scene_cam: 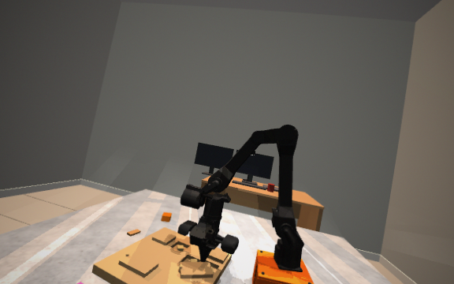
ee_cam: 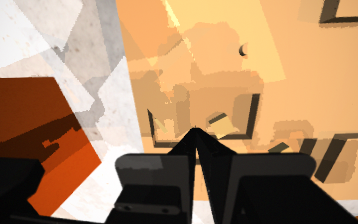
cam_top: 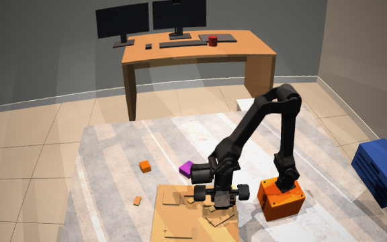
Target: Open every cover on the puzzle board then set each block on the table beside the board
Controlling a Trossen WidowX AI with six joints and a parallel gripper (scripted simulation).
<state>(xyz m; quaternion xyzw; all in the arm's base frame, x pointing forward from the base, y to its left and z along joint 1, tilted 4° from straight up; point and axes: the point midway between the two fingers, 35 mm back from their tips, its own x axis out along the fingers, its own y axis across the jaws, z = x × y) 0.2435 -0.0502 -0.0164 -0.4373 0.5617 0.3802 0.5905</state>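
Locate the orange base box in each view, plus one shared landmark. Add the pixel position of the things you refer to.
Top: right of centre, lower half, under the arm's foot.
Exterior: bottom edge, right of centre.
Wrist: left edge, lower half, partly cropped.
Landmark: the orange base box (cam_top: 282, 210) (scene_cam: 274, 278) (ee_cam: 67, 170) stands beside the puzzle board (cam_top: 180, 215) (scene_cam: 160, 252) (ee_cam: 325, 90).
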